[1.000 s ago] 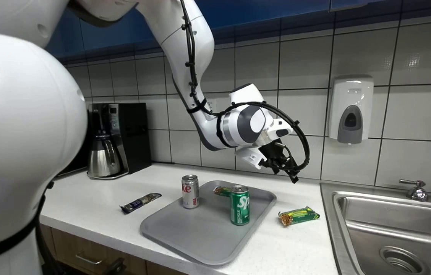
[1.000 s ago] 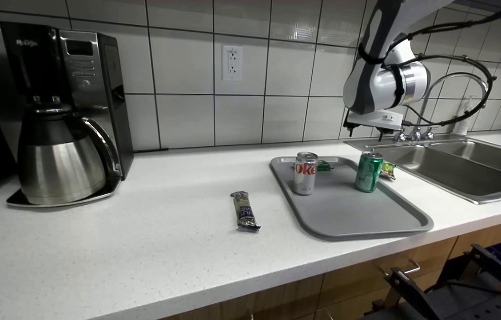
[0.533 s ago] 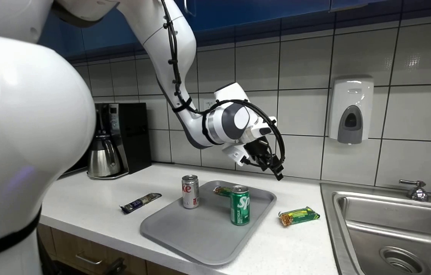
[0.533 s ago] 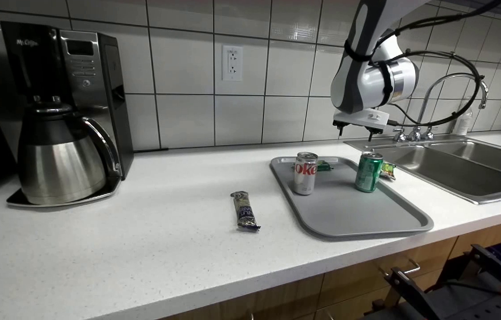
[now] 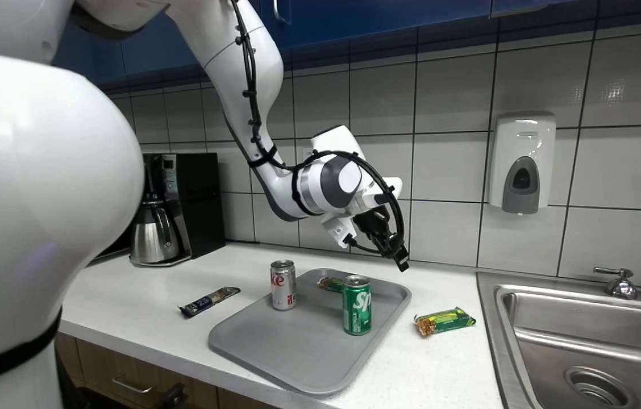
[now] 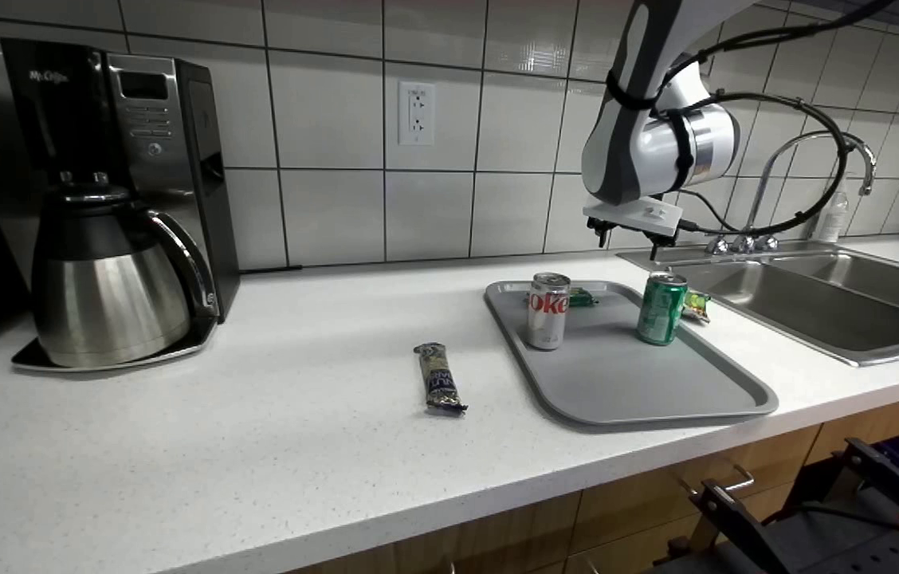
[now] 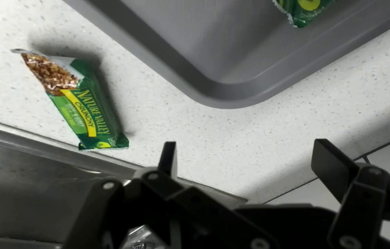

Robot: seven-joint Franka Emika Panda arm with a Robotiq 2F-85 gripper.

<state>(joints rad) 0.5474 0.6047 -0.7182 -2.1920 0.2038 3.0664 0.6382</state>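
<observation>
My gripper [image 7: 244, 142] stands open, its two black fingers wide apart with only counter seen between them. It hangs above the counter by the back wall, behind the grey tray [image 5: 289, 346]. A green granola bar [image 7: 89, 109] lies on the counter between tray and sink, apart from the fingers. On the tray are an upright silver Coke can [image 6: 547, 319], an upright green Sprite can [image 5: 357, 309] and another green bar [image 5: 329, 284], partly hidden behind the Sprite can. A dark-wrapped nut bar [image 6: 439, 381] lies on the counter on the tray's other side.
A steel sink [image 5: 494, 335] with a faucet [image 6: 768, 171] borders the counter. A coffee maker with a steel carafe [image 6: 111, 287] stands at the far end. The tiled wall [image 5: 451, 165] carries a soap dispenser [image 5: 522, 162]; blue cabinets [image 5: 383, 17] hang above.
The arm and gripper have moved left in both exterior views, away from the sink side, more slowly in the last half second. Cans, bars and tray stay where they were; the gripper remains open.
</observation>
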